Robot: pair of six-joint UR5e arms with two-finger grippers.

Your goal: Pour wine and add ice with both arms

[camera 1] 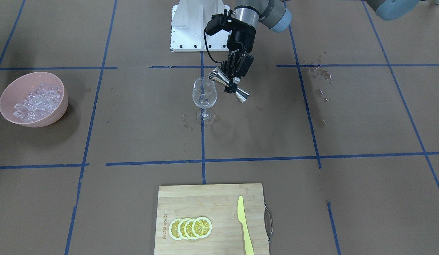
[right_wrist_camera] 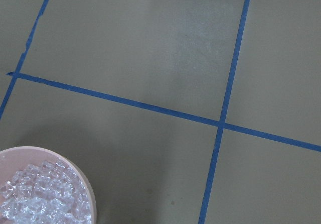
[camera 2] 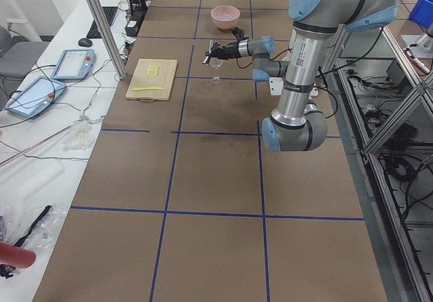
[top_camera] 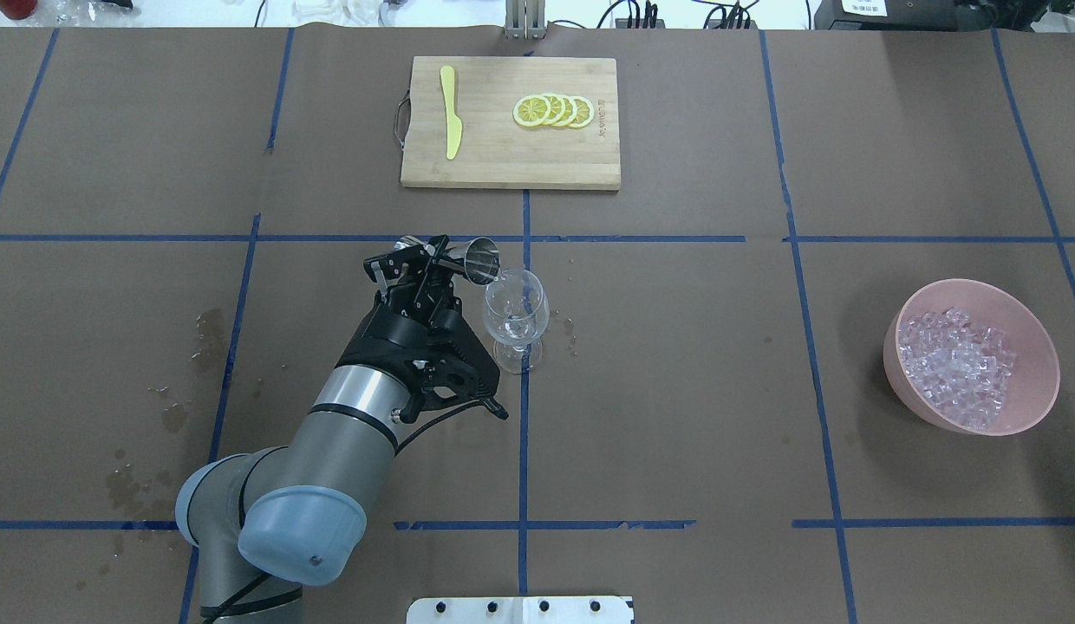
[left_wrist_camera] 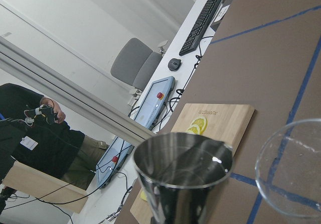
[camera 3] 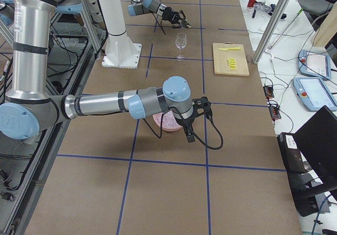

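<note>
My left gripper (camera 1: 230, 82) (top_camera: 426, 257) is shut on the waist of a steel jigger (camera 1: 243, 94) (top_camera: 478, 260) (left_wrist_camera: 183, 179). The jigger is tipped on its side, its mouth at the rim of a clear wine glass (camera 1: 204, 95) (top_camera: 516, 314) (left_wrist_camera: 296, 169). That glass stands upright at the table's middle; a trace of clear wine glints at its bottom. The ice (camera 1: 37, 102) (top_camera: 958, 364) (right_wrist_camera: 32, 201) fills a pink bowl (camera 1: 62, 108) (top_camera: 1036, 407). My right gripper (camera 3: 199, 108) shows only in the exterior right view, beside the bowl; whether it is open or shut I cannot tell.
A wooden cutting board (camera 1: 205, 198) (top_camera: 503, 169) holds lemon slices (camera 1: 190, 228) and a yellow knife (camera 1: 245, 226). Wet spots (camera 1: 320, 76) (top_camera: 572, 334) mark the brown paper. The white base block (camera 1: 196, 24) sits by the robot.
</note>
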